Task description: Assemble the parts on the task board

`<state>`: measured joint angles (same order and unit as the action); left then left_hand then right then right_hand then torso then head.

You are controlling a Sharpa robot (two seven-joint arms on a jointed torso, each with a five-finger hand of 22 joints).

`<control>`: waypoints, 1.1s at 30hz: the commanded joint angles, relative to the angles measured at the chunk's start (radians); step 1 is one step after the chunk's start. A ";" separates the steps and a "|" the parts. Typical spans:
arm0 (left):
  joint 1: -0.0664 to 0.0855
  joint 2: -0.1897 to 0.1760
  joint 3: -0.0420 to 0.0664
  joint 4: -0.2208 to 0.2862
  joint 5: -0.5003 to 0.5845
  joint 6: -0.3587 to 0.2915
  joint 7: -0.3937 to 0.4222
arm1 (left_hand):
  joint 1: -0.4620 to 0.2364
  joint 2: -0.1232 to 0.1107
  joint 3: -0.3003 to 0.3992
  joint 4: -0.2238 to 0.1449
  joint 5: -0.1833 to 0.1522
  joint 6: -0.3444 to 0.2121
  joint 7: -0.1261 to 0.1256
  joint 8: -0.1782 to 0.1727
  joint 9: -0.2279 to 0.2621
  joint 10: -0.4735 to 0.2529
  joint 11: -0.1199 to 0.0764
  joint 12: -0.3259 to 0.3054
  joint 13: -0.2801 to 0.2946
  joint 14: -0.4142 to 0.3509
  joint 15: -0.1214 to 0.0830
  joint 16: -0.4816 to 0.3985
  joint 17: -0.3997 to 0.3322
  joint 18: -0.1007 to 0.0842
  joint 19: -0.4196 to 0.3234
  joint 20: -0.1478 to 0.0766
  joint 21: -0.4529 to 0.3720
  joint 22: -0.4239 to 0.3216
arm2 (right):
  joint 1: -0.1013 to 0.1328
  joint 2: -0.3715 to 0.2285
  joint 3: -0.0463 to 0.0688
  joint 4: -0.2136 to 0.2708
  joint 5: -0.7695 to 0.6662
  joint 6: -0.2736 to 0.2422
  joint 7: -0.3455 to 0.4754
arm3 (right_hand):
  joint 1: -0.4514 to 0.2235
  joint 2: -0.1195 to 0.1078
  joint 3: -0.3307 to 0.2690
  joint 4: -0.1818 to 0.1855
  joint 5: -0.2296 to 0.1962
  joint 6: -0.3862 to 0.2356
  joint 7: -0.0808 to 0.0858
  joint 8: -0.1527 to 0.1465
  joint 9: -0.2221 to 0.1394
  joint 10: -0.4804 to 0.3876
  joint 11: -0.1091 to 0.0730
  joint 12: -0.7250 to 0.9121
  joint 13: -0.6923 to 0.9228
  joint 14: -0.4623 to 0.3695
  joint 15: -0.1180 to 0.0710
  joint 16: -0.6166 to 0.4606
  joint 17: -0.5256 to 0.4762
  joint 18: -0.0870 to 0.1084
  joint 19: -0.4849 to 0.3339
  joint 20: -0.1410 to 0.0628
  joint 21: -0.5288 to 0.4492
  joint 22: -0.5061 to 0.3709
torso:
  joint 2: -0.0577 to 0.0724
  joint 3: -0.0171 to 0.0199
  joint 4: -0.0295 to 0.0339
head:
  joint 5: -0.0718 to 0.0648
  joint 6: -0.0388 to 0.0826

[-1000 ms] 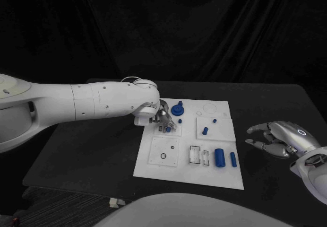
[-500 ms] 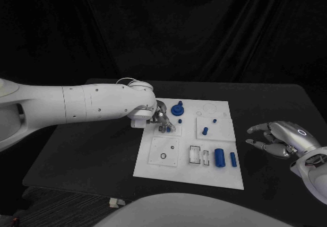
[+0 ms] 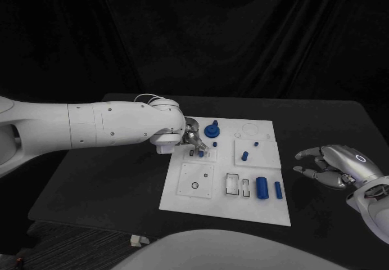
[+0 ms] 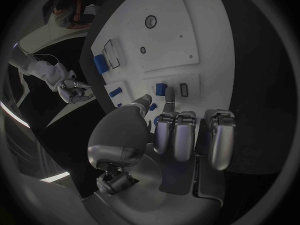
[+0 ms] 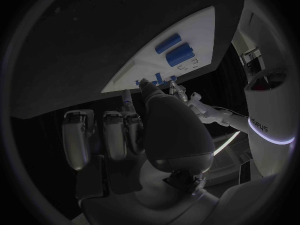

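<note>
The white task board [image 3: 182,198] lies mid-table. My left hand [image 3: 190,140] hovers low over its far left corner, by a blue knob [image 3: 211,131]. In the left wrist view the thumb and one finger [image 4: 169,97] close on either side of a small blue peg [image 4: 161,89] beside a slot [image 4: 184,89], while the other fingers curl in. The same peg [image 3: 200,153] shows just under the hand. My right hand [image 3: 332,163] hangs off the board's right side, fingers loosely bent and apart, holding nothing.
A thick blue cylinder [image 3: 261,187] and a thin one [image 3: 278,190] lie at the board's near right, beside two rectangular slots [image 3: 233,183]. Small blue pegs [image 3: 244,156] stand on the middle right plate. Bare black table [image 3: 105,191] surrounds the board.
My left arm has swung a little toward the left and back, while its hand stays over the same corner of the board. The right hand has not moved.
</note>
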<state>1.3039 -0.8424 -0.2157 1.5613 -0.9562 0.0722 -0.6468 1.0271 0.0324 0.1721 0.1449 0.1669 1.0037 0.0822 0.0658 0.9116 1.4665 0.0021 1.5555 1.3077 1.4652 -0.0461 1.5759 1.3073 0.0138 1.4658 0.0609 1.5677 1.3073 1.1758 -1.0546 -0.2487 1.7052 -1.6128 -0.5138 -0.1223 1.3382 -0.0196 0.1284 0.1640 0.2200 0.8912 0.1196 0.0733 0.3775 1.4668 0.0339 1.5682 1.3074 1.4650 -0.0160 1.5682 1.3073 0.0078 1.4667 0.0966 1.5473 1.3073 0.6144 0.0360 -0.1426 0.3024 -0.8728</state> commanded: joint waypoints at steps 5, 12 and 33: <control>-0.003 0.000 0.000 0.010 -0.006 -0.026 0.021 | 0.018 0.002 0.002 -0.011 0.019 0.004 -0.004 0.003 -0.011 0.088 0.006 -0.007 0.251 0.106 0.003 -0.005 0.264 -0.014 0.105 0.008 0.003 0.263 | -0.003 -0.002 0.000 0.001 -0.006 -0.011 -0.013 | 0.006 -0.001 0.005 0.003 0.005 0.008 -0.002 -0.004 -0.001 0.104 -0.003 0.003 0.263 0.106 -0.007 0.003 0.263 0.001 0.080 -0.007 -0.003 0.252 | 0.001 0.0001 -0.0012 | 0.001 0.000; -0.008 0.002 0.000 0.013 -0.006 -0.008 0.011 | 0.031 0.004 0.006 -0.020 0.033 0.011 -0.007 0.004 -0.020 0.087 0.003 -0.007 0.250 0.106 0.002 -0.005 0.264 -0.014 0.105 0.007 0.003 0.263 | -0.004 -0.004 0.000 0.003 -0.006 -0.010 -0.013 | 0.006 -0.001 0.005 0.003 0.005 0.008 -0.002 -0.004 -0.001 0.104 -0.003 0.003 0.263 0.106 -0.007 0.003 0.263 0.001 0.080 -0.007 -0.003 0.252 | 0.001 0.0004 -0.0012 | 0.002 0.000; -0.017 0.007 0.000 0.004 -0.006 0.029 -0.010 | 0.082 0.009 0.036 -0.069 0.111 0.027 -0.016 0.007 -0.042 0.086 -0.005 -0.010 0.249 0.106 -0.007 -0.005 0.264 -0.014 0.105 -0.001 0.003 0.263 | -0.004 -0.003 0.000 0.002 -0.006 -0.012 -0.012 | 0.003 -0.001 0.004 0.006 0.005 0.009 -0.002 -0.004 -0.002 0.104 -0.003 0.003 0.263 0.106 -0.007 0.003 0.263 0.001 0.080 -0.007 -0.004 0.252 | 0.000 -0.0003 -0.0018 | 0.003 0.000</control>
<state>1.2895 -0.8369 -0.2159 1.5651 -0.9624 0.0839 -0.6573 1.0964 0.0412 0.2061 0.0823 0.2681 1.0256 0.0680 0.0697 0.8714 1.4664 0.0021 1.5517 1.3076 1.4652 -0.0462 1.5759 1.3073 0.0139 1.4658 0.0608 1.5677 1.3073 1.1748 -1.0572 -0.2487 1.7058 -1.6128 -0.5141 -0.1223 1.3381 -0.0196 0.1295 0.1651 0.2199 0.8933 0.1175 0.0733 0.3773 1.4668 0.0339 1.5683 1.3074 1.4650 -0.0160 1.5682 1.3073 0.0079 1.4667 0.0966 1.5473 1.3078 0.6146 0.0356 -0.1442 0.3057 -0.8728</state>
